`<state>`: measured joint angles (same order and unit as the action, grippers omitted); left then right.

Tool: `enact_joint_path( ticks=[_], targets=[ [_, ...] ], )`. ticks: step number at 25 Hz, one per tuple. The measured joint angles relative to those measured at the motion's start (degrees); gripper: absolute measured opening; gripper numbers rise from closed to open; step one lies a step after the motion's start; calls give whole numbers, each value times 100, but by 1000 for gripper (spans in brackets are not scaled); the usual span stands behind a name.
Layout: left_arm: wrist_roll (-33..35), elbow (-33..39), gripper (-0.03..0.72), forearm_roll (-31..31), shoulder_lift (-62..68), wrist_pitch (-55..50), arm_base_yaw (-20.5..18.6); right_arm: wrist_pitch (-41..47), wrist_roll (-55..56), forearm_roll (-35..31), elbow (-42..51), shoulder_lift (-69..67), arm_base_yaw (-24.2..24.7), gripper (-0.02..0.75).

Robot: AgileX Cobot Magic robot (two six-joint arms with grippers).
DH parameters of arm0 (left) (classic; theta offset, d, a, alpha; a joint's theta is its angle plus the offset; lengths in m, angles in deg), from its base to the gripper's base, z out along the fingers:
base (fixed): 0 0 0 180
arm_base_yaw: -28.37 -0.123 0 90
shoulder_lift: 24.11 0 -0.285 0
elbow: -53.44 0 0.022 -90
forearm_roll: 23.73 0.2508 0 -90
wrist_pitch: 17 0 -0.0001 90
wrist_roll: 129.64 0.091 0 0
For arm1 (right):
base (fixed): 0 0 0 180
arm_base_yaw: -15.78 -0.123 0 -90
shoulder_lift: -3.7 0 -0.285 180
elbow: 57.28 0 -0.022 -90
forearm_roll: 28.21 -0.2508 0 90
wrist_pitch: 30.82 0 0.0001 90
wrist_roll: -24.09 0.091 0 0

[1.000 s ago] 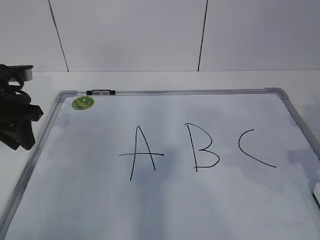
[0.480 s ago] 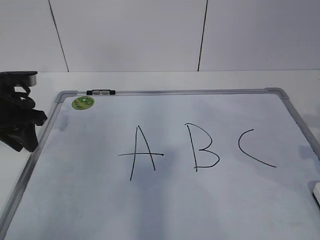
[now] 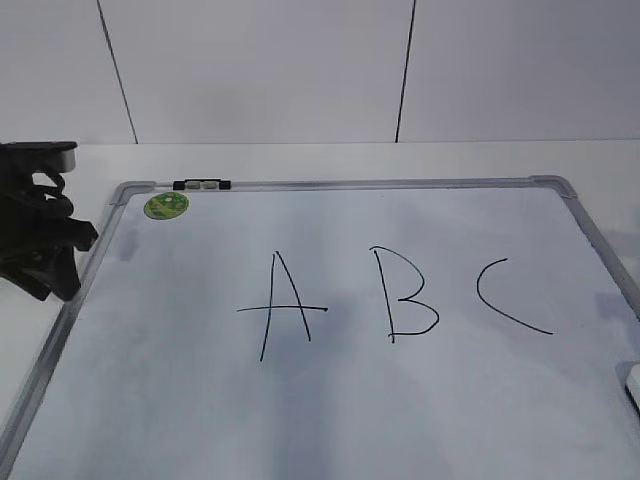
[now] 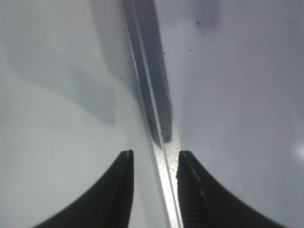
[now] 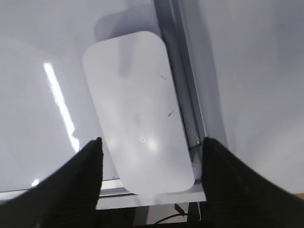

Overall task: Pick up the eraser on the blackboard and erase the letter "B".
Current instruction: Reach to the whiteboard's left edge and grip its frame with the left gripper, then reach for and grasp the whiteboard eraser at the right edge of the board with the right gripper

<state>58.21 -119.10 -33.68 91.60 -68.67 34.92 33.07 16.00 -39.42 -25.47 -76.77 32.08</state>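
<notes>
The blackboard [image 3: 350, 400] is a white board in a grey frame with "A", "B" and "C" in black marker. The letter "B" [image 3: 408, 296] is whole, in the middle. The eraser [image 5: 137, 114], a white rounded block, lies at the board's right edge by the frame; only its corner [image 3: 633, 383] shows in the exterior view. My right gripper [image 5: 152, 140] is open, its fingers astride the eraser's near end, apart from its sides. My left gripper [image 3: 50, 270] is open and empty over the board's left frame [image 4: 152, 85]; it also shows in the left wrist view [image 4: 155, 153].
A small black-and-white marker [image 3: 202, 184] lies on the board's top frame, beside a round green sticker [image 3: 166, 206]. White table surrounds the board. In the right wrist view, the board's grey frame [image 5: 178, 61] runs along the eraser, and the board's near edge is below it.
My left gripper has come down a little and shifted slightly right toward the board's left frame. The letters and the eraser have not moved.
</notes>
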Motion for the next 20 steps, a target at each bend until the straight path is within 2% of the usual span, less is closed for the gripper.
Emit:
enact_joint_path(
  ticks=[18, 20],
  targets=[
    [0, -50, 237, -10, 352, -3, 0, 533, -18, -260, 0, 215, 0, 517],
    [0, -50, 202, -32, 352, -15, 0, 542, -18, -260, 0, 274, 0, 517]
  ],
)
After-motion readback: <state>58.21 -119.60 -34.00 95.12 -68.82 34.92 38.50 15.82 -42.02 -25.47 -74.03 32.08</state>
